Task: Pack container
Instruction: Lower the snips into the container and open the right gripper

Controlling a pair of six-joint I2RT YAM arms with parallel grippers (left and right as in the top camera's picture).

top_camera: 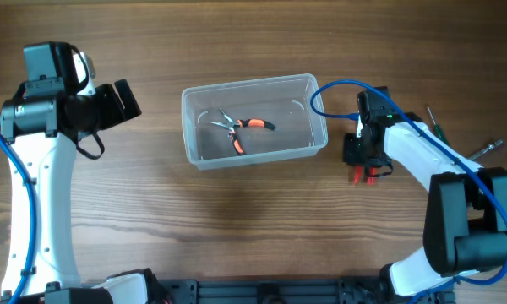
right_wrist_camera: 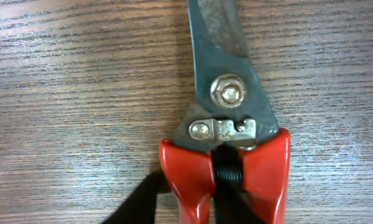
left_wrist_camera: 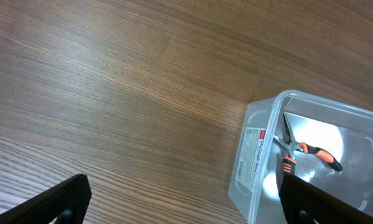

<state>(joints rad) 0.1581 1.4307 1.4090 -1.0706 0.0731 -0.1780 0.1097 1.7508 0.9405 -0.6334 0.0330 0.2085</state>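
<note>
The container [top_camera: 317, 139] is a clear plastic tub at the table's middle, with orange-handled pliers [top_camera: 241, 127] lying inside. It also shows in the left wrist view [left_wrist_camera: 261, 143], pliers [left_wrist_camera: 298, 149] within. My left gripper [top_camera: 122, 101] is open and empty, left of the tub [left_wrist_camera: 186, 202]. My right gripper [top_camera: 363, 160] is low at the table just right of the tub. Its fingers [right_wrist_camera: 186, 202] are closing on one handle of red-handled snips [right_wrist_camera: 236, 124] lying on the wood; their red handle ends stick out below it [top_camera: 363, 176].
A green-handled screwdriver [top_camera: 433, 125] and a small metal tool [top_camera: 488, 149] lie at the far right. A blue cable [top_camera: 338, 84] loops over the tub's right end. Bare wood lies left of the tub and along the front.
</note>
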